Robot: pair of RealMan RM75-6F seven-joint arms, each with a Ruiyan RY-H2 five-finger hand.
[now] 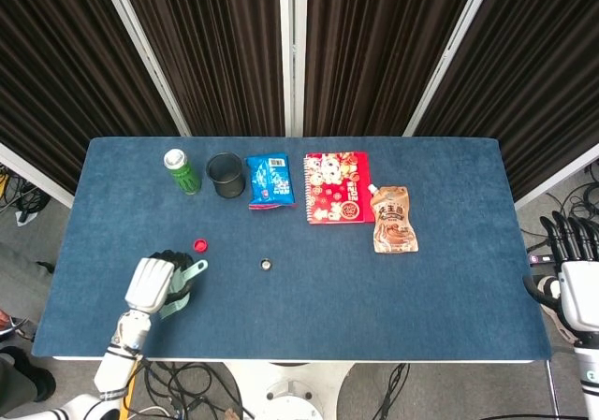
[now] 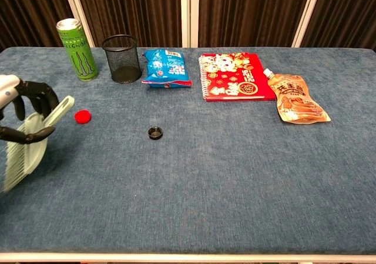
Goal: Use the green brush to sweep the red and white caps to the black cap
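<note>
My left hand (image 1: pixel 154 283) (image 2: pixel 23 111) grips the pale green brush (image 2: pixel 32 140) (image 1: pixel 181 284) at the table's front left, handle pointing up and right, bristles down toward the front edge. The red cap (image 1: pixel 199 245) (image 2: pixel 83 116) lies just beyond the handle tip. The black cap (image 1: pixel 267 264) (image 2: pixel 155 133) sits near the table's middle. The white cap is hidden in both views, behind the hand and brush. My right hand (image 1: pixel 573 256) hangs off the table's right edge with fingers apart, holding nothing.
Along the back stand a green can (image 1: pixel 182 171) (image 2: pixel 77 41), a black mesh cup (image 1: pixel 226 175) (image 2: pixel 122 59), a blue snack bag (image 1: pixel 270 180), a red notebook (image 1: pixel 337 187) and a brown pouch (image 1: pixel 393 218). The blue table (image 1: pixel 440 280) ends close in front of my left hand.
</note>
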